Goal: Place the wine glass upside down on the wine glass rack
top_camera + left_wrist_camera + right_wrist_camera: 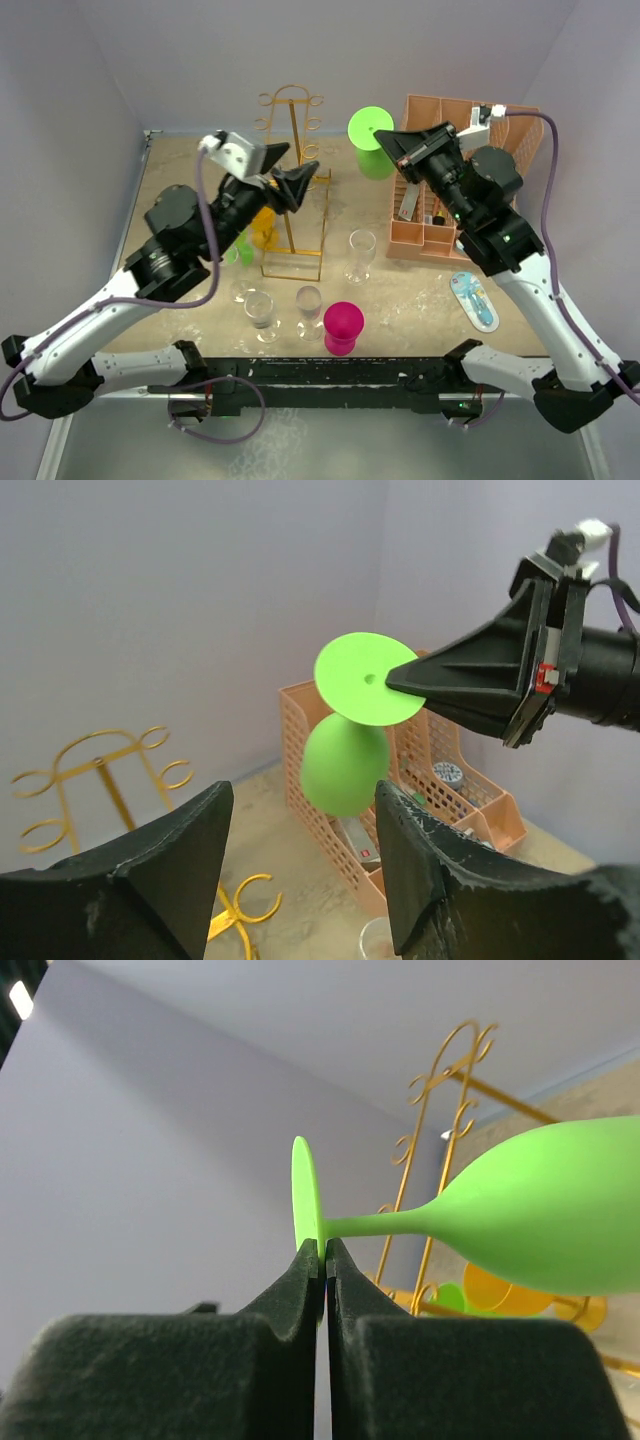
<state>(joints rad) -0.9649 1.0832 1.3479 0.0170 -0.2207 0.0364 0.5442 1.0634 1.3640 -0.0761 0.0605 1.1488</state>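
The green wine glass (372, 140) hangs in the air upside down, foot up and bowl (345, 765) down, right of the rack. My right gripper (325, 1245) is shut on the edge of its flat foot (365, 675); in the overhead view the right gripper (385, 140) is beside the peach organizer. The gold wire wine glass rack (291, 120) stands at the back centre, also seen as gold hooks (105, 770) and a gold post (440, 1090). My left gripper (300, 180) is open, level with the rack's post and apart from the glass, with nothing between its fingers (190, 840).
A peach mesh organizer (460, 200) stands at the back right. Clear glasses (361, 250) (309, 305) (261, 312) and a magenta glass (343, 325) stand in front of the rack. Yellow (262, 225) and green (243, 248) cups sit at the rack's base. A blue item (475, 298) lies at the right.
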